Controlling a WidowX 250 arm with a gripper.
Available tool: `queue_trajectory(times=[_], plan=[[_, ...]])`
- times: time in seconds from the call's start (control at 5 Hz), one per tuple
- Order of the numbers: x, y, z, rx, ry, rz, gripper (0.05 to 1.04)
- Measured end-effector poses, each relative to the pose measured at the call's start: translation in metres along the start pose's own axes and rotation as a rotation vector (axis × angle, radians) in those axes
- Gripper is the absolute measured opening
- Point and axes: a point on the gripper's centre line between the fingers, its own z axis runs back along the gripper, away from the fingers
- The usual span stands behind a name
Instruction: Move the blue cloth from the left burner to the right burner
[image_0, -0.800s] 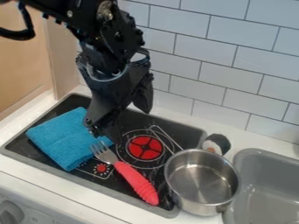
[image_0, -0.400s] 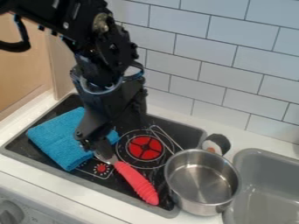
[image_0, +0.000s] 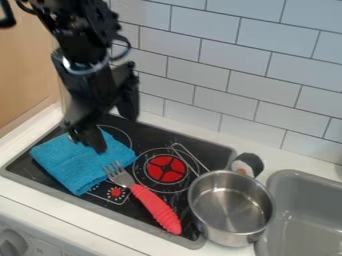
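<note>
Your pincer (image_0: 112, 131) has moved left and hangs with its fingers apart above the blue cloth (image_0: 79, 162).
Compared with the earlier frame, your arm (image_0: 83, 30) is off the fork (image_0: 154, 205), whose tines you now see uncovered, while the cloth stays folded on the black stove (image_0: 160, 137) over the left burner, part of that burner's ring showing behind it; the gray sink basin (image_0: 304, 220) is at the right, the steel pot (image_0: 232, 205) sits between basin and stove, overlapping the stove's right rim, the red-handled fork lies in your way, tines by the cloth's edge and handle slanting past the near side of the right burner (image_0: 166, 169), and a bent wire (image_0: 190, 156) lies along that burner's far side, near a black-and-white item (image_0: 248, 164) behind the pot.
</note>
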Motion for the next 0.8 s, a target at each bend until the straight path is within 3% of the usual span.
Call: queue_trajectory(times=[0.2,0.4,0.6,0.8], plan=[[0.024,-0.009,-0.003,0.039,0.009,0.062,0.999],[0.041,-0.017,-0.011,0.096,-0.027,0.05,0.999],[0.049,-0.007,-0.023,0.187,-0.07,0.054,0.999],[0.056,-0.004,-0.028,0.23,-0.113,0.058,0.999]])
